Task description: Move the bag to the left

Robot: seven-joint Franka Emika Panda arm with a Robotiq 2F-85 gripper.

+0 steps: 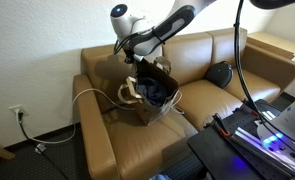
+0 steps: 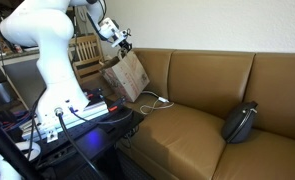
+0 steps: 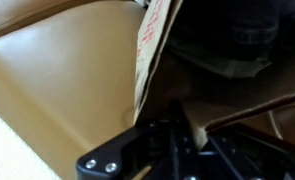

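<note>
Well, in an exterior view the bag (image 1: 150, 98) hangs open over the sofa (image 1: 212, 100) seat's end, the gripper (image 1: 137, 65) at its rim. In an exterior view it tilts (image 2: 127, 75), well apart from the black pouch (image 2: 240, 122). In the wrist view the claw (image 3: 177, 135) pinches the bag's paper wall (image 3: 152, 45).

In the wrist view the gripper (image 3: 165, 150) is a dark, blurred mass at bottom centre, cut off by the lower edge. Its jaws close on the paper. The bag (image 3: 152, 50) runs out through the top edge, and its red print (image 3: 155, 22) is too smeared to read. The dark contents (image 3: 237, 40) at upper right are too blurred to identify. In an exterior view the bag (image 1: 152, 100) hides the gripper's tips at centre frame. In an exterior view the sofa (image 2: 217, 90) is cut off by the right edge, the robot arm (image 2: 42, 50) by the top edge, and the black pouch (image 2: 240, 122) at lower right is clearly visible.
</note>
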